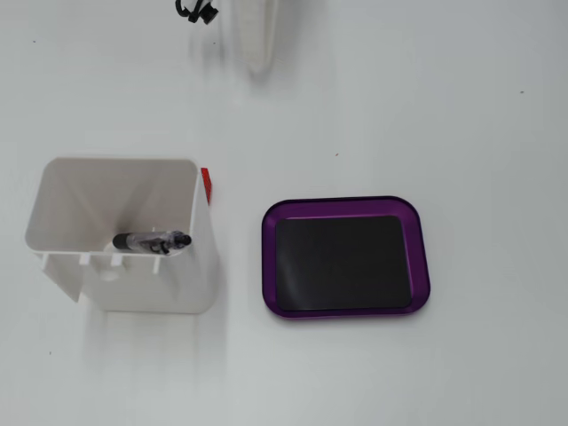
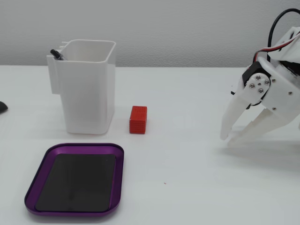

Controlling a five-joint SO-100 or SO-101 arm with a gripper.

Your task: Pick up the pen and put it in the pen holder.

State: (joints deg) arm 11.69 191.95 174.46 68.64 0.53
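Note:
The pen point(image 1: 151, 241) is dark with a clear barrel. It lies in the main compartment of the white pen holder point(image 1: 62, 191). In the other fixed view its dark end point(image 2: 56, 54) sticks out at the top left of the holder point(image 2: 89, 93). My white gripper point(image 2: 227, 139) is at the far right of that view, low over the table and well apart from the holder. Its fingertips meet with nothing between them. In the first fixed view it point(image 1: 259, 62) is a blurred white shape at the top edge.
A small red block point(image 2: 138, 119) stands on the table just right of the holder; it also shows in the first fixed view point(image 1: 206, 185). A purple tray point(image 2: 75, 146) with a black inset lies in front; it shows in the first fixed view too point(image 1: 346, 202).

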